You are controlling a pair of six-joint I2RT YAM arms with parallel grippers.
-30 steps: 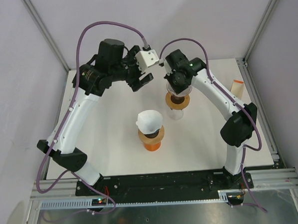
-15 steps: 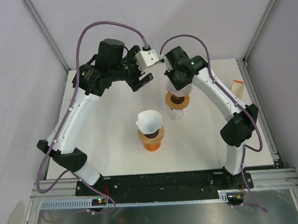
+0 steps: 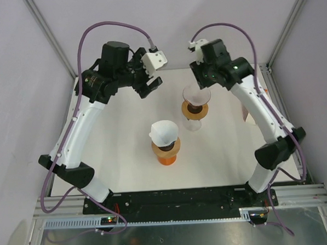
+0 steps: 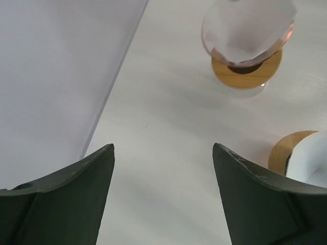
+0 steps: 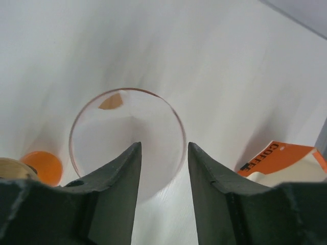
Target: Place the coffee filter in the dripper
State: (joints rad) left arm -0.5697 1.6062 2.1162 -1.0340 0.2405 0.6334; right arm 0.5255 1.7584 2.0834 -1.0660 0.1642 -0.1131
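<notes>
The left arm (image 3: 79,129) and right arm (image 3: 264,109) had smooth white link shells joined by chunky black joint housings, with a rounded black elbow block low on each. A purple cable (image 3: 114,24) looped off each wrist and trailed down toward the black base mounts. A small white camera housing (image 3: 153,58) sat on the left wrist. The left hand (image 4: 162,148) and right hand (image 5: 164,145) each had two dark, matt, wedge-shaped fingers (image 4: 61,199), with edges faintly scuffed.
</notes>
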